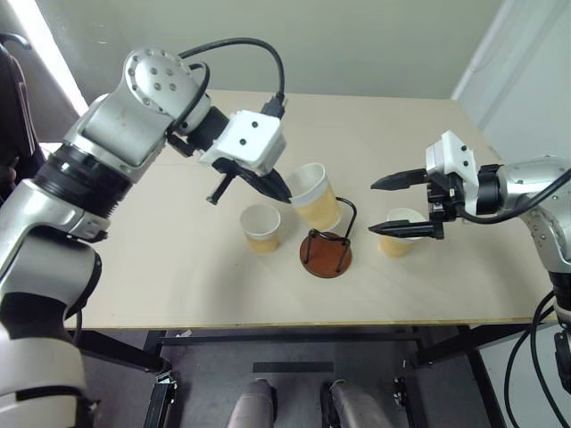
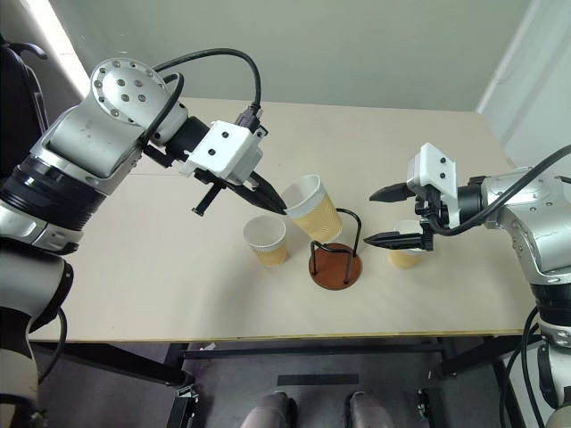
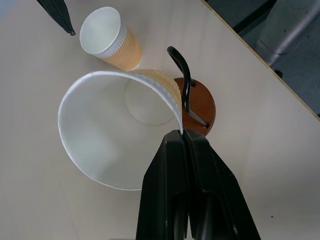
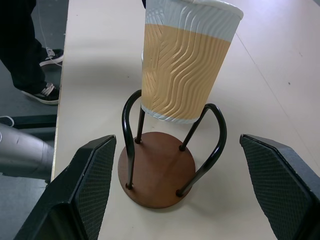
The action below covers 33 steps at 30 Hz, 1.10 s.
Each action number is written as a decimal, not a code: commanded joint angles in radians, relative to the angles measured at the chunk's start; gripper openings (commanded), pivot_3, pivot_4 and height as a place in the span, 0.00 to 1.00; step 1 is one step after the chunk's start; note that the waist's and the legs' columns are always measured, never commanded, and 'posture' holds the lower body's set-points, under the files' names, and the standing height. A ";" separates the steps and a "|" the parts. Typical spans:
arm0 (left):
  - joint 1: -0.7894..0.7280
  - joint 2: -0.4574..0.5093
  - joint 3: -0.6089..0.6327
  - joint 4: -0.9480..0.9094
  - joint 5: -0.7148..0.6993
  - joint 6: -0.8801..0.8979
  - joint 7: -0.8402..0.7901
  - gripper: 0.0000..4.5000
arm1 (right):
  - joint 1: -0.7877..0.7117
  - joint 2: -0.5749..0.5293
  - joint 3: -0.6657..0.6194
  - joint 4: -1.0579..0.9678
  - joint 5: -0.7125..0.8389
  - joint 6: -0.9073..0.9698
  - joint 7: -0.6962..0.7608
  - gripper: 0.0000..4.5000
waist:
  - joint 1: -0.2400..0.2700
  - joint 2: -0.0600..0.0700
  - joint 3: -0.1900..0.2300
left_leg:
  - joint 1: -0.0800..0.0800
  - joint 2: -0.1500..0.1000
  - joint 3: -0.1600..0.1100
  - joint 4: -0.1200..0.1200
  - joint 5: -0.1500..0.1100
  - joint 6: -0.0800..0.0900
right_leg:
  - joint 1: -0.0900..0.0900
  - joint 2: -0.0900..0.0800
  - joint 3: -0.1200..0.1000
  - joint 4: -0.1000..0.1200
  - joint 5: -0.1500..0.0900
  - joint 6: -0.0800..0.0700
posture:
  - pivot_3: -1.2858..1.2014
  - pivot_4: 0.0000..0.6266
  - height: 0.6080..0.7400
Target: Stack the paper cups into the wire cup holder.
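Note:
My left gripper point(image 1: 284, 192) is shut on the rim of a paper cup point(image 1: 317, 198) and holds it tilted, mouth to the left, just above the wire cup holder point(image 1: 326, 254). In the right wrist view that cup's bottom point(image 4: 175, 112) hangs between the tops of the black wire loops point(image 4: 131, 130), above the brown disc base point(image 4: 157, 175). A second paper cup point(image 1: 261, 228) stands upright on the table left of the holder. A third one point(image 1: 399, 234) stands to the holder's right, partly behind my right gripper point(image 1: 371, 207), which is open and level, pointing at the holder.
The light wooden table point(image 1: 178, 267) has its front edge near me and its right edge close behind the right arm. A person's legs and shoes point(image 4: 30, 55) stand on the floor by the table's front edge.

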 commanded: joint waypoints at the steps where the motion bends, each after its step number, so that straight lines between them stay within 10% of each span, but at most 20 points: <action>1: 0.001 -0.009 0.035 -0.004 0.010 -0.017 -0.041 0.01 | 0.000 -0.006 -0.039 -0.021 0.014 -0.008 -0.005 0.90 | 0.000 0.000 0.000 | 0.000 0.000 0.000 0.000 0.000 0.000 | 0.000 0.000 0.000 0.000 0.000 0.000 | 0.52 0.24 1.00; 6: 0.019 -0.015 0.037 -0.026 0.011 0.002 -0.041 0.13 | 0.005 -0.010 -0.039 -0.022 0.014 -0.006 -0.003 0.90 | 0.000 0.000 0.000 | 0.000 0.000 0.000 0.000 0.000 0.000 | 0.000 0.000 0.000 0.000 0.000 0.000 | 0.52 0.24 1.00; 17: 0.039 -0.058 0.111 -0.005 0.036 0.018 -0.041 0.97 | 0.012 -0.012 -0.039 -0.021 0.008 -0.010 -0.005 0.90 | 0.002 0.000 0.000 | 0.000 0.000 0.000 0.000 0.000 0.000 | 0.000 0.000 0.000 -0.001 0.000 0.000 | 0.52 0.24 1.00; 27: 0.011 -0.146 0.333 0.083 0.037 0.182 0.010 0.99 | 0.033 -0.027 -0.035 -0.010 -0.022 -0.031 -0.013 0.90 | 0.003 0.000 0.000 | 0.000 0.000 0.000 0.000 0.000 0.000 | 0.001 0.000 0.000 -0.002 0.001 0.001 | 0.52 0.24 1.00; 33: 0.024 -0.092 0.515 0.059 -0.082 0.568 0.004 0.99 | 0.056 -0.051 -0.056 -0.011 -0.013 -0.028 -0.001 0.90 | -0.001 0.000 0.000 | 0.000 0.000 0.000 -0.001 0.000 0.000 | 0.001 0.000 0.000 -0.002 0.001 0.001 | 0.52 0.24 1.00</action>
